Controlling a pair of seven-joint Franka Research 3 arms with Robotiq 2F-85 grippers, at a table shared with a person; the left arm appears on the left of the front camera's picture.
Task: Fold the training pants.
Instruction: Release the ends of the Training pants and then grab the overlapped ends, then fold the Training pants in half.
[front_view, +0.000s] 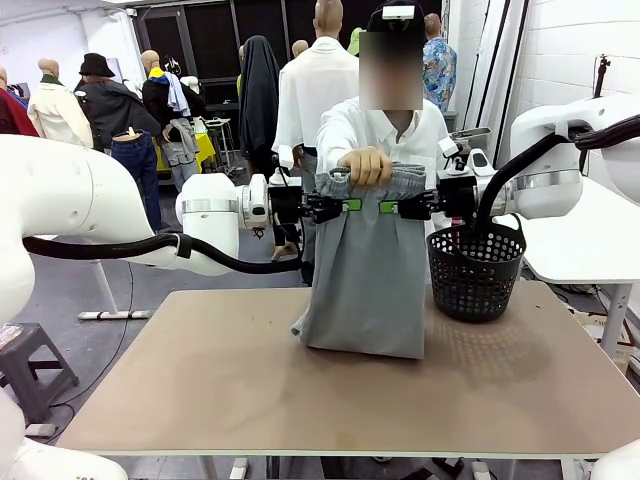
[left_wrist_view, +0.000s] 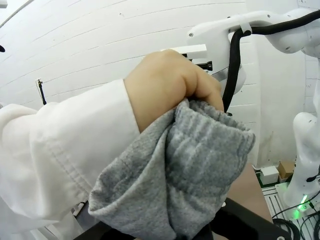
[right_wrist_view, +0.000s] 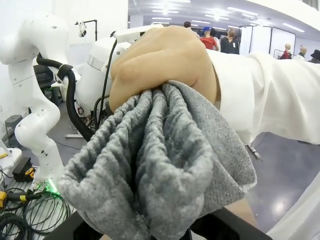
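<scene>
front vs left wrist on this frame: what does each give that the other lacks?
Front adds: the training pants hanging full length, lower end on the table. The left arm's fingers and right arm's fingers are shut on the waistband either side of the person's hand. A black mesh basket stands beside them. Left wrist adds: the waistband's gathered ribbing close up and the white sleeve. Both: the hand gripping the waistband from above.

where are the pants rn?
Front view: the training pants hang centred over the table, waistband in the person's hand between the left end effector and right end effector, both shut on it; black mesh basket at their right.
</scene>
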